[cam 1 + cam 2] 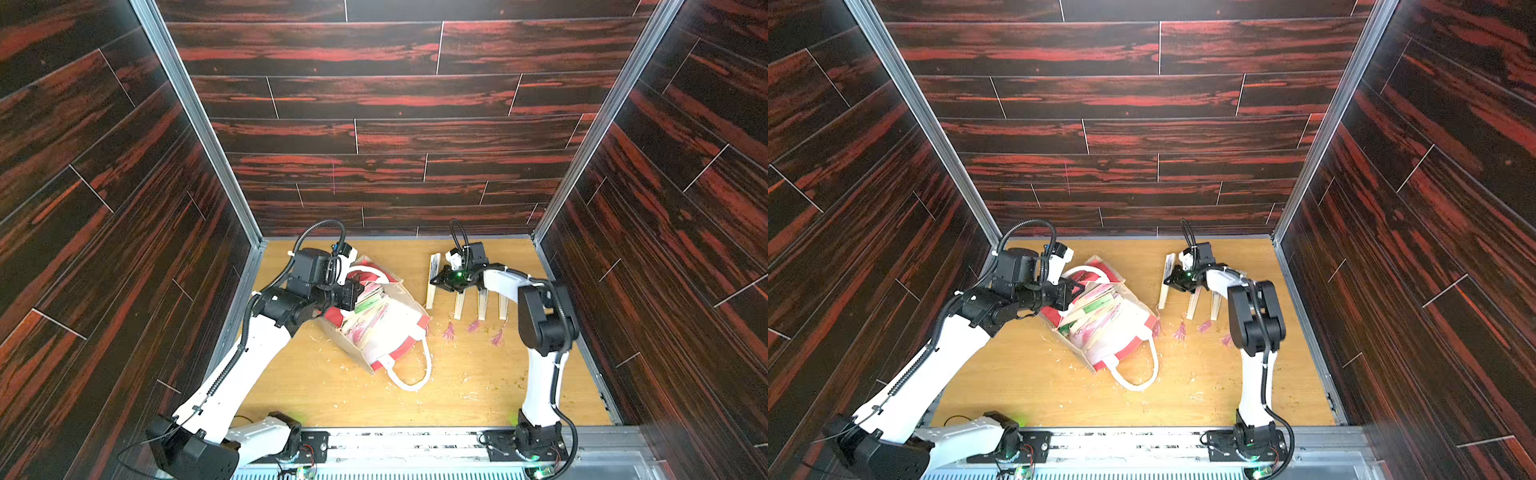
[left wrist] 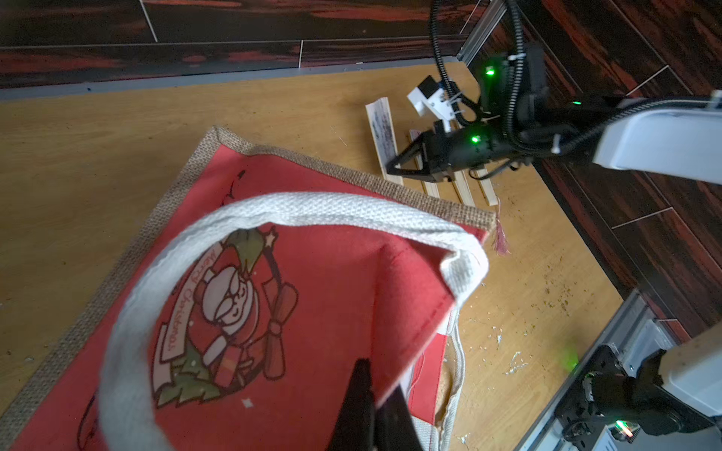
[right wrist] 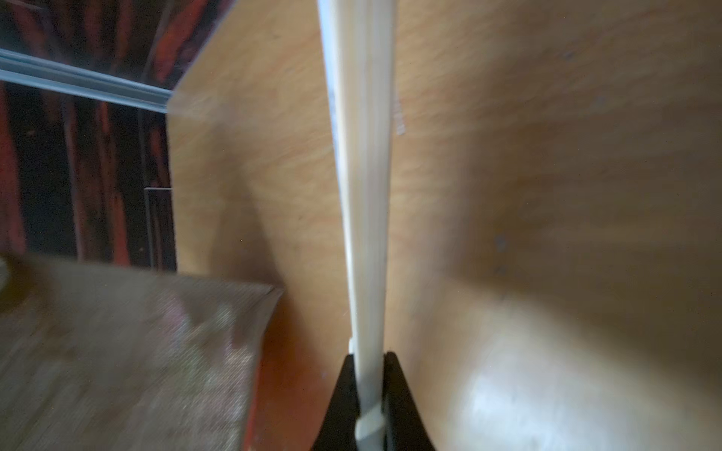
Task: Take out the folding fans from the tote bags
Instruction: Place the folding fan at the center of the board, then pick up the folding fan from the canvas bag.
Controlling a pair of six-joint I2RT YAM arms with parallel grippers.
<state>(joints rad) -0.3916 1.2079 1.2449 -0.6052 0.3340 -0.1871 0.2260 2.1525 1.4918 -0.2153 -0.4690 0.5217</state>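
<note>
Dark red-and-black wood-grain walls [image 1: 374,104] close in three sides, joined at the corners by grey metal posts [image 1: 195,120]. Between them lies a pale wooden table [image 1: 316,395]. Just toward 9 o'clock from its centre the tote bag [image 1: 395,336] sits tipped, its mouth turned up to both top views and a white handle [image 1: 410,388] trailing toward 6 o'clock. A bundle of fans [image 1: 368,305] fills it. The left gripper [image 2: 377,414] is pinched together on the bag's red rim.

At 2 o'clock three loose fans [image 1: 482,305] lie side by side, their pink tassels [image 1: 473,326] pointing to 6 o'clock. Next to them, nearer 12 o'clock, the right gripper [image 3: 369,390] is clamped on a single fan [image 3: 365,195]. Whether that one touches the table I cannot tell. Whitish scraps [image 1: 467,378] dot the wood, mostly around 5 o'clock.
</note>
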